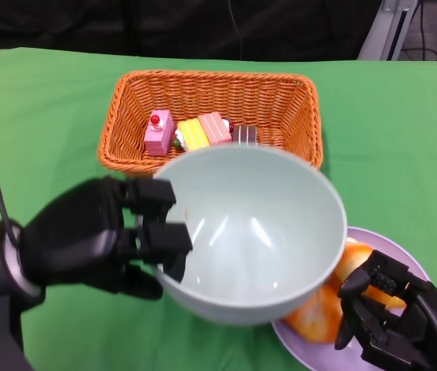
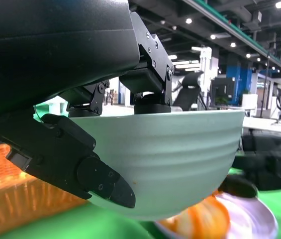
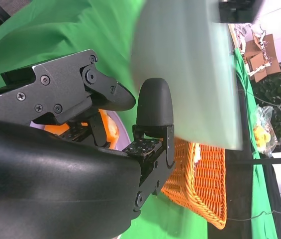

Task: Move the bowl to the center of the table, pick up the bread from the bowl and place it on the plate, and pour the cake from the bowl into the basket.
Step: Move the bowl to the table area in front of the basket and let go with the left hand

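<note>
In the head view you see the left hand (image 1: 98, 236) at lower left clamped on the rim of the pale green bowl (image 1: 253, 232), fingers hooked over the near-left edge; the bowl fills the centre of the frame, lifted, its empty mouth facing up toward the camera. Above it, the orange wicker basket (image 1: 210, 97) lies with its long axis across the frame and holds four cake pieces (image 1: 199, 131). At lower right one purple plate (image 1: 404, 259) carries the bread (image 1: 322, 313), with the right hand (image 1: 392, 317) over it; you cannot tell whether those fingers grip anything. In the right wrist view the bowl (image 3: 190, 74) shows blurred beyond the fingers. In the left wrist view the bowl (image 2: 175, 159) sits level, pinched at its rim. No writing is readable.
</note>
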You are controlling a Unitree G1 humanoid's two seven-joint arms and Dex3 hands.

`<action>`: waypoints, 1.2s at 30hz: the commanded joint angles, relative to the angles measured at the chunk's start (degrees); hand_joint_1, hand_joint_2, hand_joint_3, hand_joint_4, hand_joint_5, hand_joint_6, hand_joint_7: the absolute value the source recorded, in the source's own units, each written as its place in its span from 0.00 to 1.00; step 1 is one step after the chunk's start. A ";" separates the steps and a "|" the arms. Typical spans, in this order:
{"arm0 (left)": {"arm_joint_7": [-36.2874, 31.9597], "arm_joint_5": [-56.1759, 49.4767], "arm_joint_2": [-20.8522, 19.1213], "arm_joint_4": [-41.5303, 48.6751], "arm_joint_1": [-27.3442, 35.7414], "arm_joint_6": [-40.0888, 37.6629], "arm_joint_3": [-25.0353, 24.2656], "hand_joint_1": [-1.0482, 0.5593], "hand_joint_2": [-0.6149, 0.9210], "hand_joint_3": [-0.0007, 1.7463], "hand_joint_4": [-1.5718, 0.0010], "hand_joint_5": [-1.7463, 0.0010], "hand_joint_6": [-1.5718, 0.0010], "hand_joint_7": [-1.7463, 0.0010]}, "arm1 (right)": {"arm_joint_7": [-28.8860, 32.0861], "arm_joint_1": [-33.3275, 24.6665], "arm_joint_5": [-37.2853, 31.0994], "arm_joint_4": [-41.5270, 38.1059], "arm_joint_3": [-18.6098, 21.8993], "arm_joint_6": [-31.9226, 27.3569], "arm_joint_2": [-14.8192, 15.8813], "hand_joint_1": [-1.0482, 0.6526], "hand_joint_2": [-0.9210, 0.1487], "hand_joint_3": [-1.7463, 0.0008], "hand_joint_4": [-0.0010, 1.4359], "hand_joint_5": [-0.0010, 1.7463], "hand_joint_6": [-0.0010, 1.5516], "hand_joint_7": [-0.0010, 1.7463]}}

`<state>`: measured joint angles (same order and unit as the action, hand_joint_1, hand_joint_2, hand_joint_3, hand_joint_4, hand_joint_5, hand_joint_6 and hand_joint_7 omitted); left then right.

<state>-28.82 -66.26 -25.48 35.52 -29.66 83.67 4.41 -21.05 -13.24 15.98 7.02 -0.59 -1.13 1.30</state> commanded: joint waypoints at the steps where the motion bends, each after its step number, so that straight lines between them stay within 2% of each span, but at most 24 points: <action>1: -11.38 -6.27 -4.00 -1.06 1.45 -3.58 4.77 0.54 0.96 0.03 0.50 0.00 0.61 0.02 | 0.12 -0.32 0.58 0.61 0.68 -0.16 0.88 0.58 0.15 0.51 0.46 1.00 0.35 0.90; 6: -27.18 -13.57 -8.79 0.12 0.52 -11.23 15.27 0.55 0.99 0.05 0.50 0.00 0.62 0.00 | 0.25 -0.45 0.07 0.71 0.62 0.16 0.98 0.57 0.15 0.51 0.46 1.00 0.35 0.90; 9: -33.42 -14.82 -11.17 2.85 -0.96 -15.04 20.28 0.59 0.95 0.04 0.49 0.00 0.62 0.00 | -0.10 -0.55 0.50 0.81 0.65 0.13 0.94 0.57 0.14 0.50 0.46 1.00 0.35 0.90; 12: -35.55 -14.19 -13.19 5.28 -2.40 -17.16 23.97 0.54 0.90 0.01 0.50 0.00 0.52 0.14 | -0.08 -0.53 0.52 0.75 0.66 0.15 0.92 0.57 0.14 0.50 0.46 1.00 0.34 0.90; 13: -36.35 -14.08 -13.65 5.79 -2.81 -17.80 25.11 0.51 0.88 0.01 0.50 0.00 0.47 0.23 | -0.05 -0.50 0.49 0.68 0.67 0.15 0.93 0.57 0.15 0.50 0.46 1.00 0.34 0.90; 16: -39.06 -14.88 -14.89 7.88 -4.16 -20.88 28.65 0.50 0.88 0.01 0.50 0.00 0.43 0.28 | -0.09 -0.42 0.44 0.42 0.78 0.30 1.02 0.57 0.15 0.50 0.46 1.00 0.35 0.90; 20: -42.71 -15.74 -15.22 11.15 -6.33 -26.36 32.96 0.55 0.89 0.01 0.48 0.01 0.48 0.19 | -0.39 -0.42 0.30 0.14 0.86 0.83 1.22 0.57 0.15 0.51 0.47 1.00 0.35 0.90; 23: -44.33 -15.94 -14.76 13.90 -8.66 -29.80 35.89 0.56 0.91 0.01 0.49 0.01 0.52 0.13 | -0.45 -0.55 0.55 0.30 0.83 0.54 1.24 0.57 0.15 0.51 0.46 1.00 0.35 0.90; 27: -45.52 -15.44 -13.73 16.84 -10.93 -31.42 39.24 0.54 0.93 0.01 0.49 0.01 0.51 0.14 | -0.41 -0.40 0.35 -0.08 0.83 0.95 1.17 0.57 0.15 0.51 0.46 1.00 0.34 0.90; 36: -47.86 -13.75 -10.59 21.39 -12.85 -32.58 44.33 0.54 0.93 0.01 0.49 0.00 0.57 0.06 | -0.39 -0.51 -0.28 -0.07 0.45 1.69 1.03 0.58 0.16 0.50 0.46 1.00 0.34 0.90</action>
<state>-75.09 -80.83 -35.80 56.39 -41.38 51.54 48.23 -21.42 -13.51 15.42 7.16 -0.59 -0.47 1.81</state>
